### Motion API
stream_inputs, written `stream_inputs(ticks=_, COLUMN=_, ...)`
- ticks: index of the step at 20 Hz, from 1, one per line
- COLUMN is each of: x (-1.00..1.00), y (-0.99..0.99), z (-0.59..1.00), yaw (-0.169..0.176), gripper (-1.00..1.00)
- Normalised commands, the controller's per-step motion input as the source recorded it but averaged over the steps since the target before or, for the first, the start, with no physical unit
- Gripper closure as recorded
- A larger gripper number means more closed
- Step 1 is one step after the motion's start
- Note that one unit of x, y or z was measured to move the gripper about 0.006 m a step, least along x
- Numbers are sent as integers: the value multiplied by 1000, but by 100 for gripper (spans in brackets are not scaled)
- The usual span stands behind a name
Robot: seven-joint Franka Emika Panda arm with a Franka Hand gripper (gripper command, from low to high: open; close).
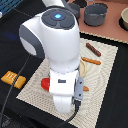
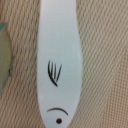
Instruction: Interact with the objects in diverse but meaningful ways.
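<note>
In the wrist view a white oblong piece (image 2: 59, 60) with dark line marks lies on the woven mat (image 2: 105, 60), straight under the camera; no fingers show there. In the exterior view the arm's hand (image 1: 65, 100) hangs low over the front of the mat (image 1: 102, 70), and its fingers are hidden behind its body. A red tomato (image 1: 45, 84) peeks out beside the hand. A dark brown sausage stick (image 1: 93, 49) and an orange stick (image 1: 91, 61) lie on the mat's far right. A yellow-orange ridged bread slab (image 1: 12, 78) lies off the mat at the exterior view's left.
Two grey pots (image 1: 95, 14) (image 1: 73, 8) stand at the back on a tan surface. A bowl (image 1: 124, 19) sits at the back right edge. A black cable (image 1: 11, 89) runs down the front left. A pale rounded object (image 2: 4, 55) shows at the wrist view's edge.
</note>
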Motion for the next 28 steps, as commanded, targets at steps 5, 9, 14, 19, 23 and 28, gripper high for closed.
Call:
stream_inputs(ticks=5, x=370, y=28, z=981, yaw=-28, gripper=-100)
stream_inputs(ticks=9, x=96, y=211, z=771, yaw=-6, gripper=-100)
stream_inputs(ticks=14, x=-310, y=238, z=470, yaw=-5, gripper=-100)
stream_inputs(ticks=19, x=-897, y=53, z=483, yaw=-63, gripper=-100)
stream_inputs(ticks=23, x=-876, y=-27, z=526, yaw=-84, gripper=-100)
stream_inputs(ticks=28, x=-753, y=-153, z=483, yaw=-103, gripper=-100)
